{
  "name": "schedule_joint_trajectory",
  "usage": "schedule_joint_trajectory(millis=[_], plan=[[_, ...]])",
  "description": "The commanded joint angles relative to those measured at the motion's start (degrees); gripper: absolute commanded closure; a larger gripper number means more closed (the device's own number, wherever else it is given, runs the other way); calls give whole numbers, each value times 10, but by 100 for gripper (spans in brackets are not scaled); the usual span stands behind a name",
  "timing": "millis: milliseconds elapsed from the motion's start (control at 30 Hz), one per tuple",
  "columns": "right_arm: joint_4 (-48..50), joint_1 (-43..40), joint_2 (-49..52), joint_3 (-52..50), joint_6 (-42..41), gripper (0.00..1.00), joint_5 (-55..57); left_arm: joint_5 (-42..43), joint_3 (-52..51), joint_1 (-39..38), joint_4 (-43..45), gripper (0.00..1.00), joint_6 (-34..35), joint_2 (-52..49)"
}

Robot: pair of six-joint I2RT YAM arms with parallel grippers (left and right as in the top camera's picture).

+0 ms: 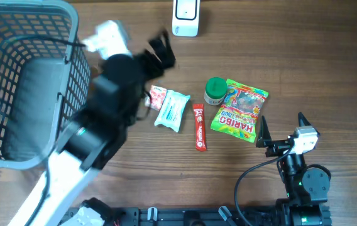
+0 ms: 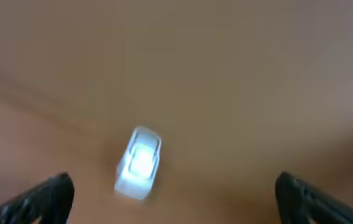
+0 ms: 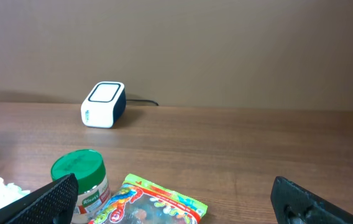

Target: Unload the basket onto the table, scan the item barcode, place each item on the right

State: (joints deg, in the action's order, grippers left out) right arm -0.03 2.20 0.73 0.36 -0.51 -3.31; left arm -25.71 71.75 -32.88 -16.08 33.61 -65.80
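Scanner (image 2: 138, 163) ahead of left end effector (image 2: 175, 193), near but apart

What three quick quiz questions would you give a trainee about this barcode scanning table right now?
1. True or false: the left gripper and the right gripper are both open and empty.
2. Fill in: the basket stands on the robot's ___ side.
3. What lies right beside the green-lidded jar? A. Haribo bag B. scanner C. basket
Key: 1 true; 2 left; 3 A.
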Motion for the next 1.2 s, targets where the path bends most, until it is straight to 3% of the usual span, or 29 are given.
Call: schedule_joint_trajectory(millis=[0,67,200,233,333,400,467,600,667,733,800,900,967,1067,1167], plan=[[1,-1,-5,-1,5,0,7,-164,3,10,184,0,-342,36],[1,-2,-5,-1,5,0,7,-164,7,24,255,0,-478,34],[1,-2,-5,-1,5,0,7,-198,11,49,197,0,-567,33],[1,-2,-5,-1,5,0,7,-172,10,58,175,0,-574,38],[1,-2,-5,-1,5,0,7,-139,11,75,145,0,-570,68],[1,-2,-5,-1,5,0,7,-117,11,86,102,0,-520,108],[1,-2,-5,-1,5,0,7,0,11,132,28,0,-459,176],[2,-1,-5,-1,-35,1,-10,198,11,227,-11,0,-447,241],[2,-1,-5,-1,-74,0,-10,236,11,251,-1,0,-447,248],[2,-1,-5,-1,-74,0,-10,227,20,264,-8,0,-437,249],[6,-1,-5,-1,-107,0,-28,213,34,264,-28,0,-380,254],[21,-1,-5,-1,-286,0,-143,257,35,264,-28,0,-359,276],[43,-1,-5,0,-348,0,-259,300,35,264,-36,0,-359,291],[18,-1,-5,33,-356,0,-377,323,32,264,-39,0,-359,317],[-36,-1,-5,94,-353,0,-382,326,19,264,-35,0,-362,360]])
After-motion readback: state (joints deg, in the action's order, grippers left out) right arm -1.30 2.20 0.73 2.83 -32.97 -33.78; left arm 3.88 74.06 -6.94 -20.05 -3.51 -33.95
